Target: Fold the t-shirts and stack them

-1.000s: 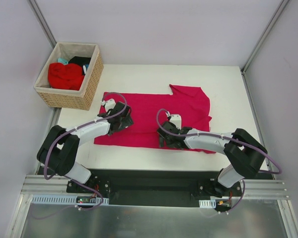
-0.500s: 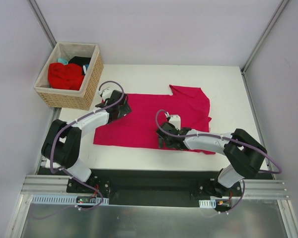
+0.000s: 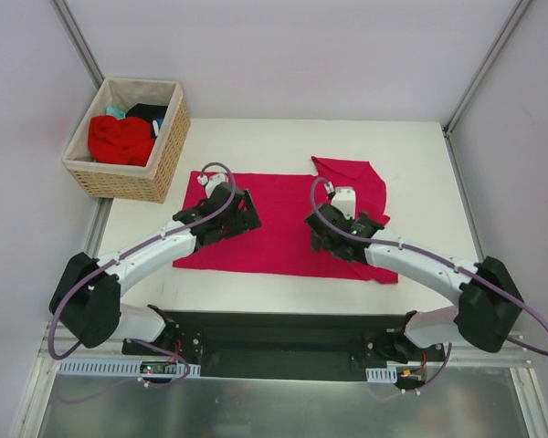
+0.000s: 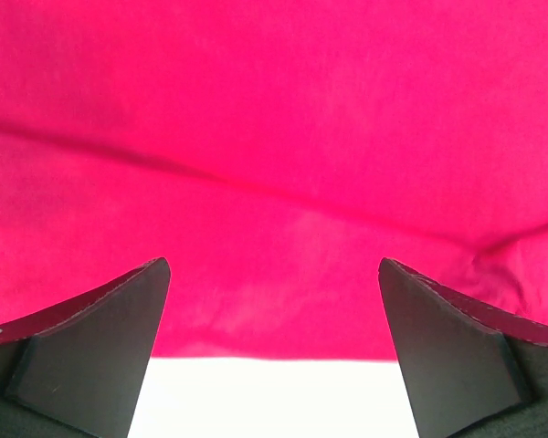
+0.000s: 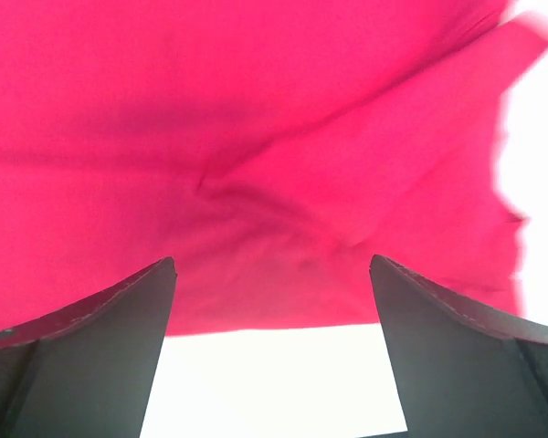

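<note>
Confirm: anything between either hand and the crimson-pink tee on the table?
Nothing visible. Open left hand and open right hand hang over the flat crimson-pink cloth t-shirt; only bare cloth and white table show between their fingers.

Crimson t-shirt [image 3: 281, 228] lies spread on table [image 3: 420, 151] — seemingly mostly flat.

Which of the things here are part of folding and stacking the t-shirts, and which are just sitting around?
For the job: crimson tee, spread on the table; red tee, black tee and teal tee, all in the basket.
Just there: basket, table.
</note>
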